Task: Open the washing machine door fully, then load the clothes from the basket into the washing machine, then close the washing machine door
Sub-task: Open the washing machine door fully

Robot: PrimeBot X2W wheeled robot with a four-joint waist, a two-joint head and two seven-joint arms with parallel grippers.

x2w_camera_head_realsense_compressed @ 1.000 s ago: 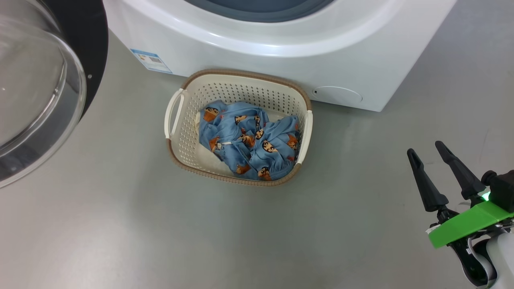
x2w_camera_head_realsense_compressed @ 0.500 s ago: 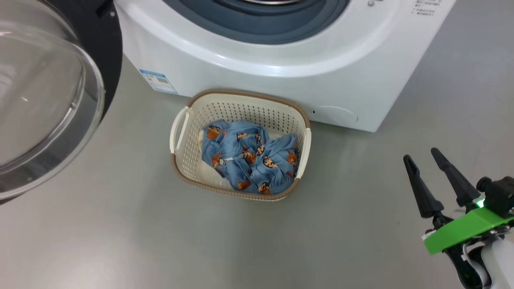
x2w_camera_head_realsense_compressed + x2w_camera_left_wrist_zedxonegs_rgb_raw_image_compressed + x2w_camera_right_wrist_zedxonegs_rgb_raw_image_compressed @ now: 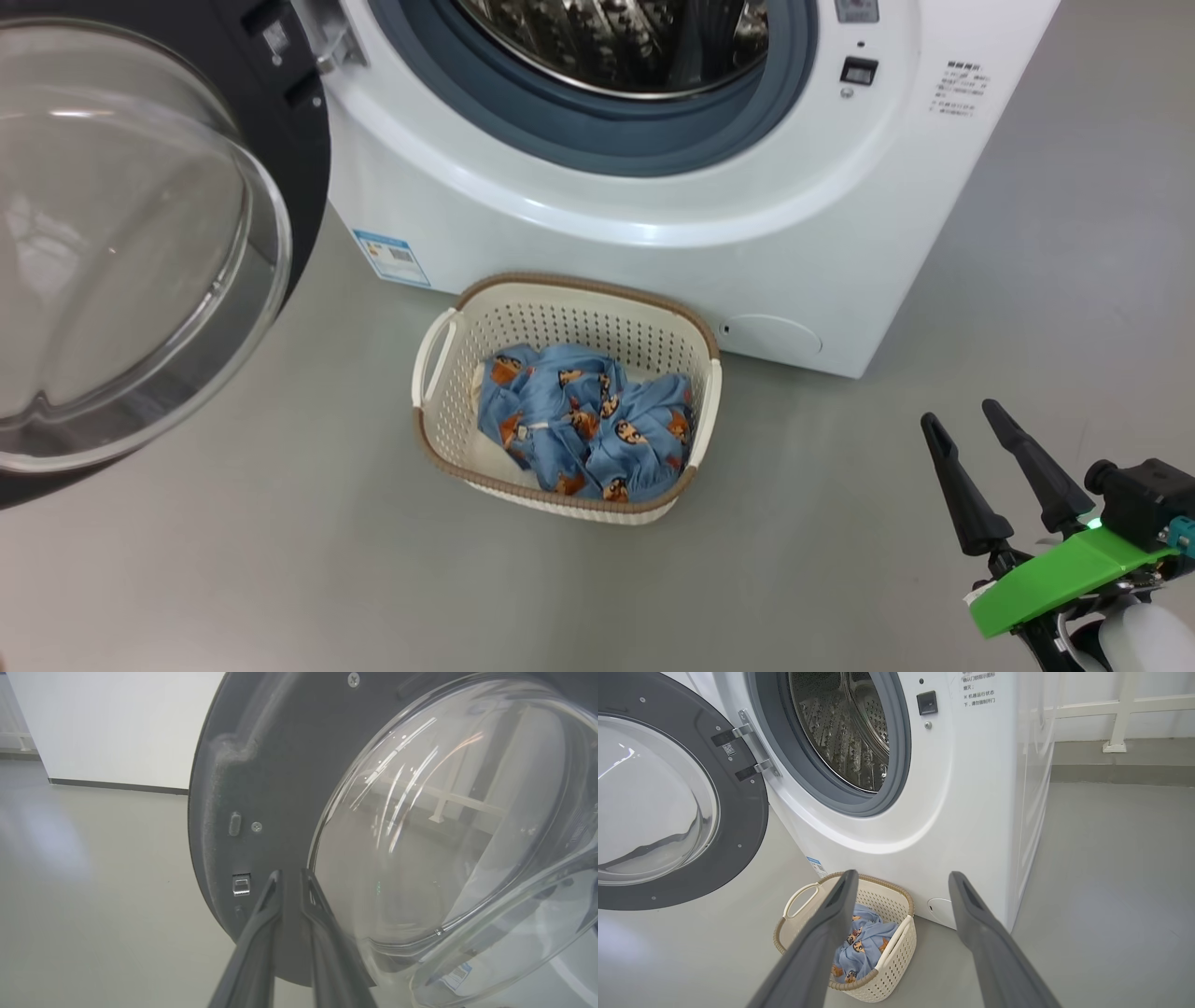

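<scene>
The washing machine (image 3: pixel 653 215) stands with its steel drum (image 3: pixel 840 728) exposed. The washing machine door (image 3: pixel 140 243) is swung wide to the left, its glass bowl bulging toward me. On the floor against the machine's front sits the basket (image 3: pixel 579 285), holding the crumpled light-blue printed clothes (image 3: pixel 588 429). My left gripper (image 3: pixel 292 873) is close to the door's dark inner rim (image 3: pixel 261 765), beside the glass; a narrow gap shows between its fingers and nothing is in it. My right gripper (image 3: pixel 960 413) hovers open and empty to the right of the basket (image 3: pixel 896 947), well apart from it.
Grey floor (image 3: pixel 280 560) spreads around the basket and to the machine's right. A white wall with a dark skirting (image 3: pixel 117 786) lies beyond the door. A white railing post (image 3: pixel 1115 742) stands behind the machine on the right.
The head camera has tilted up, so the whole picture has slid down and the drum opening now shows. The right gripper stays open in the same lower-right spot.
</scene>
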